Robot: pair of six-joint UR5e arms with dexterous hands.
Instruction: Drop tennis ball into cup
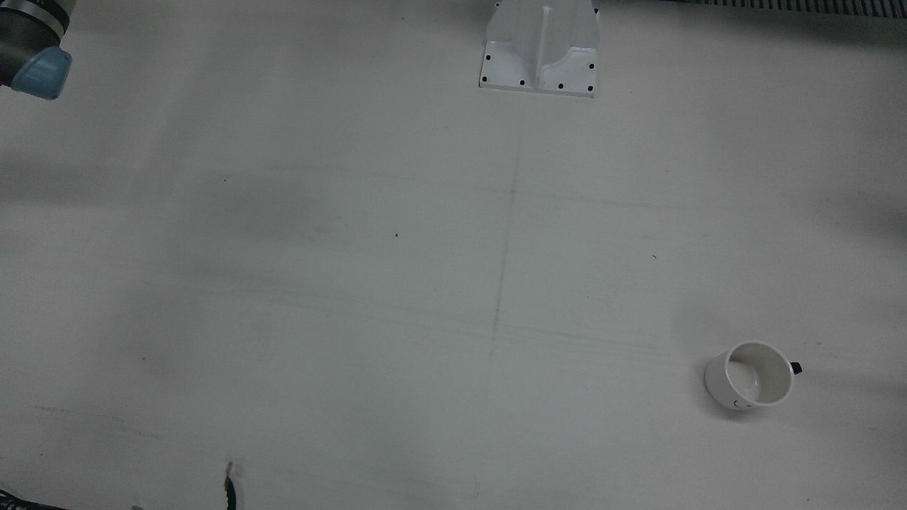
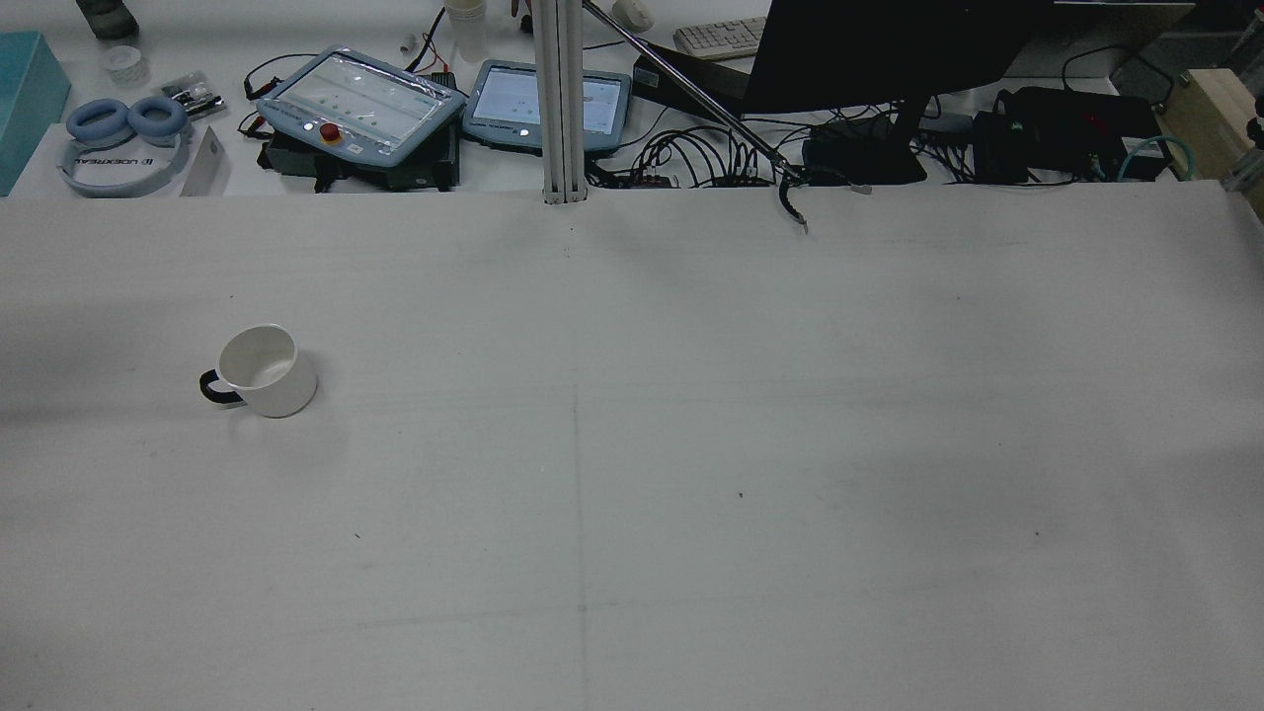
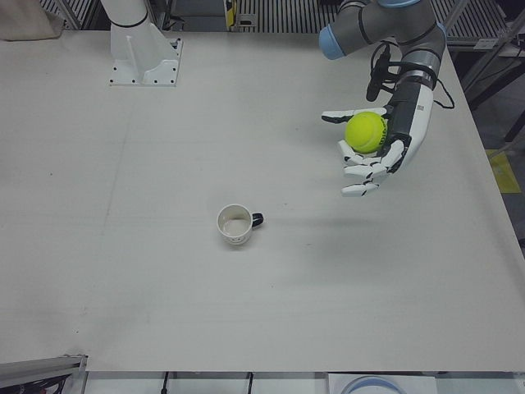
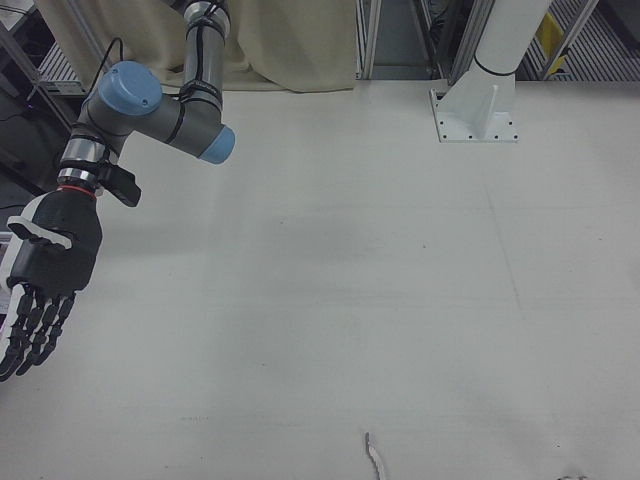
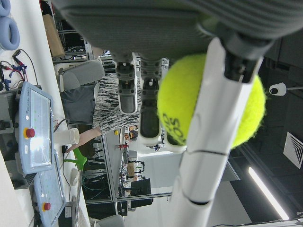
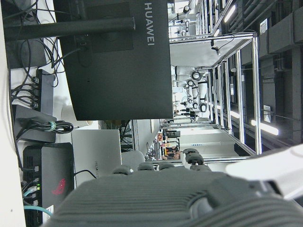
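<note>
A yellow-green tennis ball [image 3: 366, 131] rests in my left hand [image 3: 385, 148], held high above the table with the fingers curled around it. The left hand view shows the ball [image 5: 208, 104] between the fingers [image 5: 208, 156]. A white cup [image 3: 235, 225] with a dark handle stands upright and empty on the table, left of and below the hand and well apart from it. The cup also shows in the front view [image 1: 751, 375] and the rear view [image 2: 265, 370]. My right hand [image 4: 45, 270] hangs open and empty at the far side, fingers pointing down.
A white arm pedestal [image 3: 139, 49] stands at the table's back edge. Beyond the far edge in the rear view lie teach pendants [image 2: 360, 99], cables and a monitor [image 2: 869, 59]. A cable end [image 4: 375, 455] lies at the table's front edge.
</note>
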